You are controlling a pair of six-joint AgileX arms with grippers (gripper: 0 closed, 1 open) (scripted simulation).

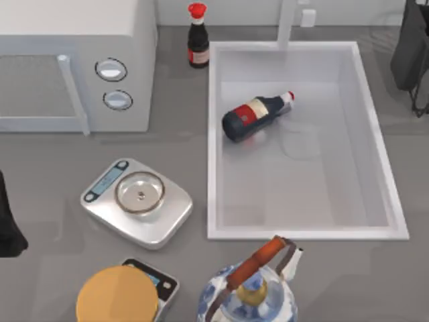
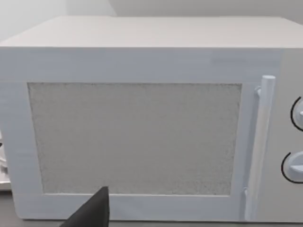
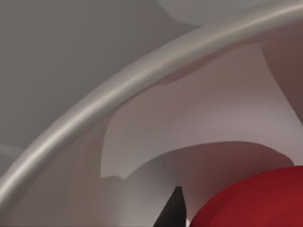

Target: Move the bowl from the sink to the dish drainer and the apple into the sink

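Left arm (image 1: 8, 228) is parked at the 9 o'clock edge of the tabletop (image 1: 53, 144). Its wrist view has the left claw (image 2: 92, 213) poking in, facing the door of the white microwave (image 2: 137, 137). Can't tell how wide that claw is.

The right claw (image 3: 174, 210) is right up against the apple (image 3: 251, 201), a big red curve just beside it, with a pale curved rim (image 3: 118, 87) arcing over both. Can't tell if it's gripping the apple or how open it is.

The sink (image 1: 379, 144) sits toward 3 o'clock, and a dark bottle (image 1: 255, 115) lies on its side in it. A second bottle (image 1: 198, 40) stands at 12, just outside the sink rim. The dark barred thing at 2 o'clock looks like the dish drainer (image 1: 410, 47). Steel scale (image 1: 137, 201) at 8, teapot (image 1: 251, 292) at 6.
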